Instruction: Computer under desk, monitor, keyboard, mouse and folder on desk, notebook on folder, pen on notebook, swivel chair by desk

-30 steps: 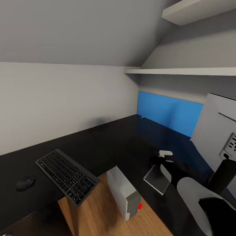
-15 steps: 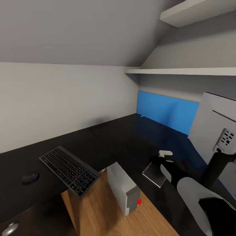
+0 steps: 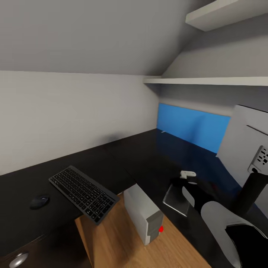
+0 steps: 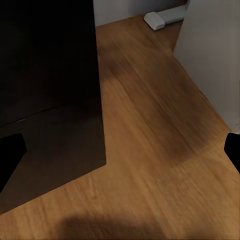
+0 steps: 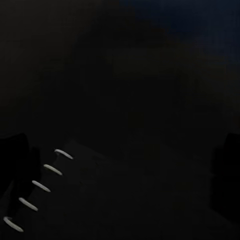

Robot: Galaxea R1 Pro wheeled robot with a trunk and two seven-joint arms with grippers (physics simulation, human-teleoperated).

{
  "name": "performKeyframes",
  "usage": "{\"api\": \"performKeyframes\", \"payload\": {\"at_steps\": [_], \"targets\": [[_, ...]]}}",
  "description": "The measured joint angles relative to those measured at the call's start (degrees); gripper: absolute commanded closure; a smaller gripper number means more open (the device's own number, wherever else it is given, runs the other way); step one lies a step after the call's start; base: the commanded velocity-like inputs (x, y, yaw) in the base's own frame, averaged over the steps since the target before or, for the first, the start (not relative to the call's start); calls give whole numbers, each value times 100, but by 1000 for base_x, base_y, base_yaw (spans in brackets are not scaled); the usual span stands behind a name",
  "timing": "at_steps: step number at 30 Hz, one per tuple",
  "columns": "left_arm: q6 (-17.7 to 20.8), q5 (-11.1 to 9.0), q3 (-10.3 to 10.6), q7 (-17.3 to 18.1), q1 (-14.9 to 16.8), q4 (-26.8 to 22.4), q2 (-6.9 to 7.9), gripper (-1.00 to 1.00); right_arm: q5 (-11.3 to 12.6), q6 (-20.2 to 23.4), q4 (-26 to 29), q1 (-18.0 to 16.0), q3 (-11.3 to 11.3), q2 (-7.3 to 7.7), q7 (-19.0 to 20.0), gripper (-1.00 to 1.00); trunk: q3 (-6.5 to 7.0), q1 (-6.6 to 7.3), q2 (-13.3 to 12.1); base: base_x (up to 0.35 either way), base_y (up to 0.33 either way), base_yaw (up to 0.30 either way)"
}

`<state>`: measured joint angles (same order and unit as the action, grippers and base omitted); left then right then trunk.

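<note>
Both fingertips of my left hand (image 4: 120, 157) sit wide apart, open, over the wooden floor (image 4: 160, 150), beside a dark panel of the surface (image 4: 47, 90). My right hand (image 5: 120, 165) is open too, hovering just above a spiral-bound notebook (image 5: 125, 200) in near darkness. From my head, the keyboard (image 3: 83, 193) overhangs the surface's edge, the mouse (image 3: 39, 201) beyond it, the computer (image 3: 143, 217) on the floor, the monitor (image 3: 247, 149) nearest my right arm.

monitor (image 3: 248, 145): cut by right edge | right wrist view: too dark, spiral binding (image 5: 39, 186) only
</note>
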<state>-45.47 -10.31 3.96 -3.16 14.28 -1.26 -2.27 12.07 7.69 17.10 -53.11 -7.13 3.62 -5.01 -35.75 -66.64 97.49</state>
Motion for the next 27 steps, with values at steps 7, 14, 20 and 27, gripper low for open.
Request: {"api": "performKeyframes", "payload": {"at_steps": [7, 14, 20, 27], "targets": [[2, 2, -1, -2, 0, 0, -2, -100, -4, 2, 1, 0, -9, -11, 1, -100, 0, 0, 0, 0, 45, 0], [2, 0, -2, -2, 0, 0, -2, -100, 0, 6, 3, 0, -10, -9, 0, -100, 0, 0, 1, 0, 5, 0], [2, 1, -1, -2, 1, 0, -1, -100, 1, 5, 5, 0, -21, -9, 14, -100, 0, -1, 0, -35, 0, 0], [2, 4, -1, -2, 1, 1, -2, -100, 3, 6, 5, 0, -24, -7, 17, -100, 0, -2, 0, -182, 0, 0]]}}
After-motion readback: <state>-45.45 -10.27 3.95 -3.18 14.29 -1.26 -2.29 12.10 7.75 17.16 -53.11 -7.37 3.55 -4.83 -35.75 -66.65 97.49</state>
